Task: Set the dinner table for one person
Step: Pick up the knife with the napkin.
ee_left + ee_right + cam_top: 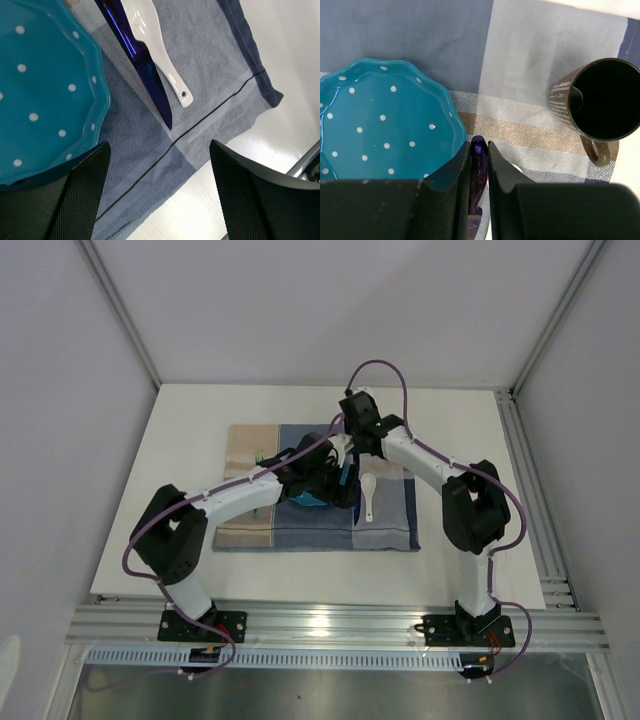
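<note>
Bench: the large plain white matte bench [180, 440] with silver aluminium rails lies under both sets of jaws and carries everything here.
Left jaws: spread wide and gripping nothing; the two black mesh-faced fingers [75, 200] hang above the cloth.
Between the left jaws: the hem of a blue-and-beige checked cloth placemat [210, 75], then a strip of bare bench at the near side.
Right jaws: closed on the handle of a glossy dark-blue knife [478, 165], which is pinched between the two black fingers.
Knife blade: it runs beyond the left jaws, with its tip pointing back toward the gap between them. Whether it rests flat on the cloth cannot be told.
Plate: a teal scalloped plate with white dots [380, 130] sits on the placemat to the left of both sets of jaws. Its rim is below the right jaws, clear of their left finger.
Spoon: a white glossy spoon [160, 55] lies beyond the left jaws, just beside the blade on the side away from the plate.
Mug: a brown mug with pale stripes [600, 100] stands upright on the placemat, beyond and to the right of the right jaws, well apart from the knife.
</note>
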